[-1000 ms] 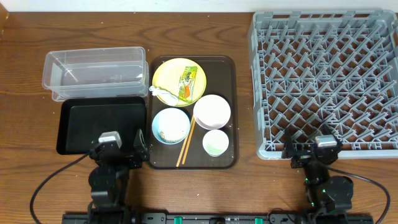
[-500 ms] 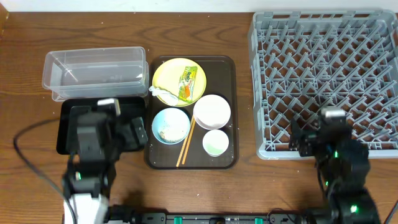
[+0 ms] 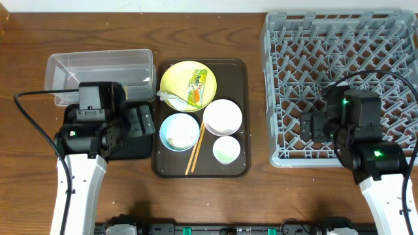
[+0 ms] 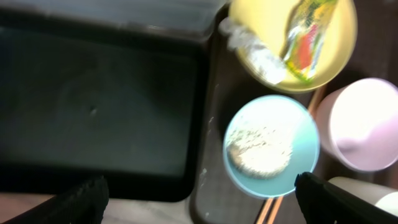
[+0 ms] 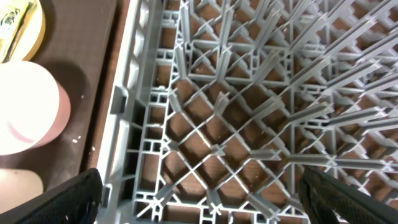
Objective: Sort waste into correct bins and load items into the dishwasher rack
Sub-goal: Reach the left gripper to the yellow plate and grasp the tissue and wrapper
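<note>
The yellow plate holds the printed wrapper and the white scrap. The light blue bowl holds rice grains. The white bowl, pale cup and chopsticks lie beside it. My left gripper is open and empty over the black tray, next to the clear tub. The left wrist view shows the blue bowl, the wrapper and the scrap. My right gripper is open and empty over the grey rack, near its front left corner.
The dishes sit on a dark brown serving tray between the bins and the rack. The right wrist view shows the rack's left wall and the white bowl beyond it. Cables trail from both arms over the table.
Both arms have risen from the front edge and moved away from it. The left gripper went out over the black tray, the right over the rack's front left part. No object moved.
</note>
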You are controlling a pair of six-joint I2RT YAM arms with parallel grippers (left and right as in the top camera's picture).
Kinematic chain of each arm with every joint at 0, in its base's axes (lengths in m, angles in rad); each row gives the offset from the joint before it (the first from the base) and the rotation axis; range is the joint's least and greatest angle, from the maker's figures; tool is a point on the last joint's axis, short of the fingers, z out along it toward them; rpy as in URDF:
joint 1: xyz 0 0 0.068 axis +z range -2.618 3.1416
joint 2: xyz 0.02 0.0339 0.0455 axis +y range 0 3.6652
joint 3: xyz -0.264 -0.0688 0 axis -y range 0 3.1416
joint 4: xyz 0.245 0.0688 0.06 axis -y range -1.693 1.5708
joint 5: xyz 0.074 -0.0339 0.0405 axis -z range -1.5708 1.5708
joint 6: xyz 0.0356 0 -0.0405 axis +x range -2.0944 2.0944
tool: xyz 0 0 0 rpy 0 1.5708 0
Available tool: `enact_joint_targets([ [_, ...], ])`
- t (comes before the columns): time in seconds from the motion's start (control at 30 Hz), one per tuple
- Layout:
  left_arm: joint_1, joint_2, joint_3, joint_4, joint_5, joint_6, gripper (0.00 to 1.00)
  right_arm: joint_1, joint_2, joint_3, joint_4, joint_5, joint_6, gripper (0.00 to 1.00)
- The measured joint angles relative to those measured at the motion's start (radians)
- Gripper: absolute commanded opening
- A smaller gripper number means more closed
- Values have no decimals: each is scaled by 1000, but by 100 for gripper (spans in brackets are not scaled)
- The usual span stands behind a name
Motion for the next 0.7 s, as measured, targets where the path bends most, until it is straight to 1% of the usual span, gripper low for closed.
enact_joint_targets([
  [0.23,-27,44,0,183,45,-76,100,0,2,0,4,-37,6,99],
  [0.47,-134,196,1,375,36,-153,99,0,2,1,5,-47,7,99],
  [0.7,-216,361,1,476,-8,-216,99,0,2,1,5,-50,7,99],
])
